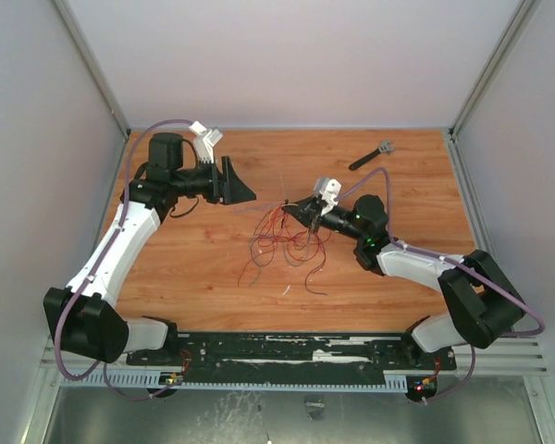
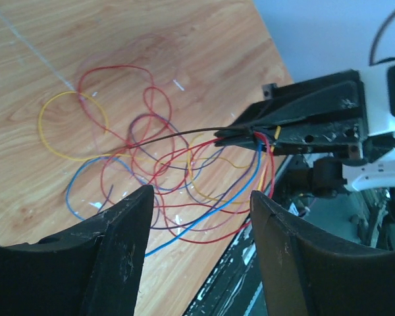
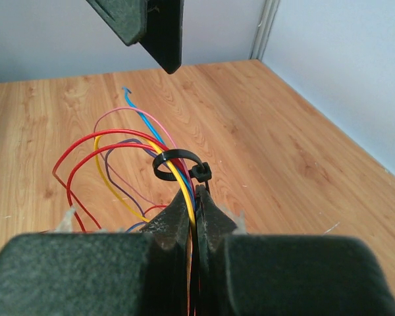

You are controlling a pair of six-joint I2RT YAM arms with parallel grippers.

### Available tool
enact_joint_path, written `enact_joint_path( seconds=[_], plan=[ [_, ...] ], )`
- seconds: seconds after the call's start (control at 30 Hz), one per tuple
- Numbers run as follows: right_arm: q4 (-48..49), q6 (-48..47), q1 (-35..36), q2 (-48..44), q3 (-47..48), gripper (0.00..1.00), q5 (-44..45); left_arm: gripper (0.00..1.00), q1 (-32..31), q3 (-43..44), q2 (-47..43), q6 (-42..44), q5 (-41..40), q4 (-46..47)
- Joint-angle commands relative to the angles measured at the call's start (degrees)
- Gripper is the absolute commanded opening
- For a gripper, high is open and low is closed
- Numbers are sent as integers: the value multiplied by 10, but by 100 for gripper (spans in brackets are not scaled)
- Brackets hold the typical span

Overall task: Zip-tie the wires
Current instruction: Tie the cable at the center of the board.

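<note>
Right hand (image 3: 196,192) closed on wires (image 3: 112,148) above surface (image 3: 283,131); zip tie (image 3: 176,164) looped loose round them just beyond tips. Left hand (image 2: 201,194) open, empty — tail points across in front of it. Tie stiff, thin, prob. slippery — grip tail end; wires limp.

The wires (image 2: 157,172) are red, yellow and blue; the zip tie (image 3: 201,173) black.

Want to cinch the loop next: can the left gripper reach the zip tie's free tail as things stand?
Probably yes: the zip tie's tail juts from the shut right gripper sideways across the front of the open left gripper, nothing between; loose wires hang just below.
</note>
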Motion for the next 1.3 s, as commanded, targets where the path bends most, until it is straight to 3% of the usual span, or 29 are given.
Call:
enact_joint_path(
  seconds=[0.0,0.33,0.47,0.77,1.27],
  plan=[
    [-15,-7,-8,-14,1,0,-27,64,2,-25,-23,3,81,57],
    [-29,-2,-12,-13,19,0,-26,62,-10,-63,-28,12,94,63],
    [-27,3,-19,-11,20,0,-16,55,-12,-66,-35,13,100,63],
    [-22,14,-23,-15,21,0,-24,52,-30,-90,-31,23,103,63],
    [-44,4,-25,-34,14,0,-38,66,-32,-48,-47,25,48,123]
  ],
)
